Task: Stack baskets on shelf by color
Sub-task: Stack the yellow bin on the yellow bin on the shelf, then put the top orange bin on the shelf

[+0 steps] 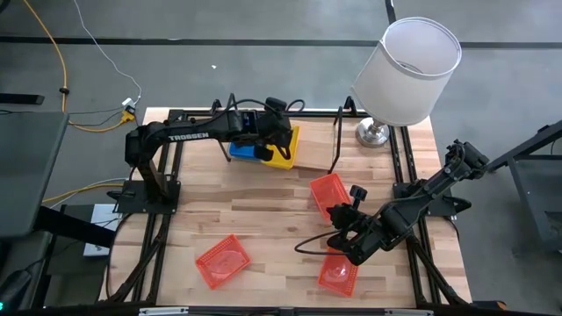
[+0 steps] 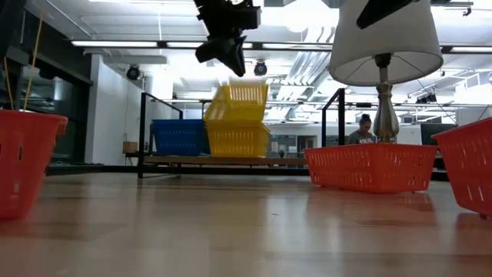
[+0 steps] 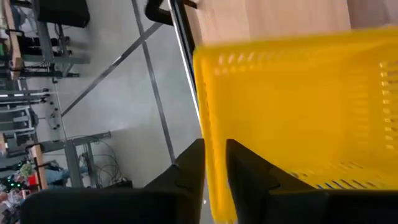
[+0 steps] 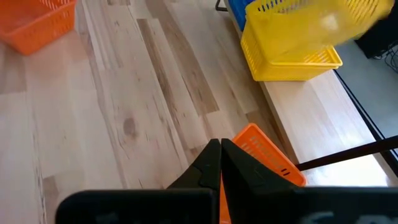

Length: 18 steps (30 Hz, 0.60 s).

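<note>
Left gripper (image 3: 214, 171) over the shelf (image 2: 231, 161), fingers slightly parted astride a yellow basket's (image 2: 237, 95) wall.
The low view shows that basket tilted above a second yellow basket (image 2: 237, 139), beside a blue basket (image 2: 178, 137); from above the arm partly hides them. Right gripper (image 4: 220, 163), fingers together, hovers over an orange basket (image 4: 264, 149), cut off.

Two matte black, six-joint robot arms: the left arm (image 1: 189, 134) carries white "TROSSEN" lettering along its link, the right arm (image 1: 413, 206) trails a thin black cable loop. Each ends in blocky, dark, wedge-shaped gripper fingers (image 3: 249, 177).
</note>
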### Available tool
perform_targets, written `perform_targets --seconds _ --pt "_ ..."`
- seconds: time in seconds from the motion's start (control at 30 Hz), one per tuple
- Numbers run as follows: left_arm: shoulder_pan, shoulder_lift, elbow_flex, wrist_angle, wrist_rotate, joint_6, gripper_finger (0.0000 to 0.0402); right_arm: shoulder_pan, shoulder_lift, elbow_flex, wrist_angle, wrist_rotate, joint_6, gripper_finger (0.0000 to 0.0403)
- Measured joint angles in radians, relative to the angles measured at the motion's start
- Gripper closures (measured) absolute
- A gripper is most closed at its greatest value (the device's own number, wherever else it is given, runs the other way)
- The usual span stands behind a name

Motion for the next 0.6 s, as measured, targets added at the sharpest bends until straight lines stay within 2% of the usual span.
perform_targets --seconds 0.37,0.47,0.6 --pt "-0.001 0.000 0.000 0.064 0.000 -0.038 0.0249 -0.003 0.000 0.000 0.002 0.008 0.007 0.0403" --pt "-0.001 0.000 0.000 0.048 0.000 -0.102 0.0238 -0.003 0.000 0.000 0.002 0.021 0.007 0.0403" --pt "-0.003 -0.019 0.000 -0.015 0.019 -0.269 0.0238 -0.009 0.000 0.000 0.002 0.053 0.023 0.0403"
